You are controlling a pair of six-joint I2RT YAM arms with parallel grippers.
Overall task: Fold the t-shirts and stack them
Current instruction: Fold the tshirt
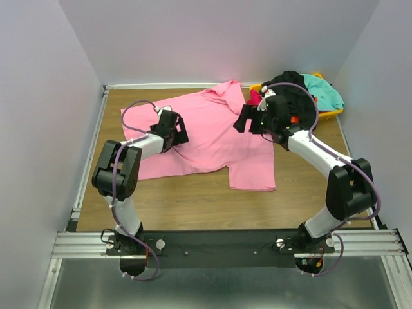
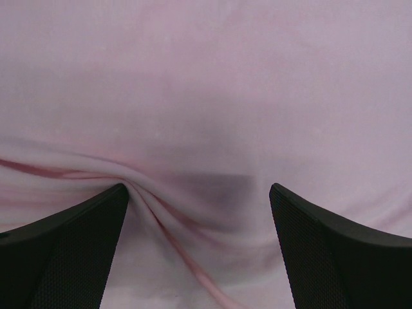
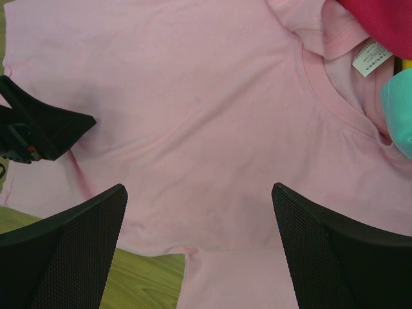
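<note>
Top external: one pink t-shirt (image 1: pixel 212 132), one yellow bin (image 1: pixel 329 114).

Spread t-shirt (image 1: pixel 212 138) on the table (image 1: pixel 193 199), bin (image 1: pixel 329 114) behind it to the right.
The spread t-shirt lies on the table's middle, its collar end to the right, toward the bin. The bin stands behind and to the right of the shirt, and a heap of t-shirts (image 1: pixel 299 87) lies in and over it, reaching the shirt's collar end. The left gripper (image 1: pixel 179 132) sits on the shirt's left part, down against the cloth. The right gripper (image 1: pixel 243 120) hangs above the shirt's right part, in front of the heap.
</note>
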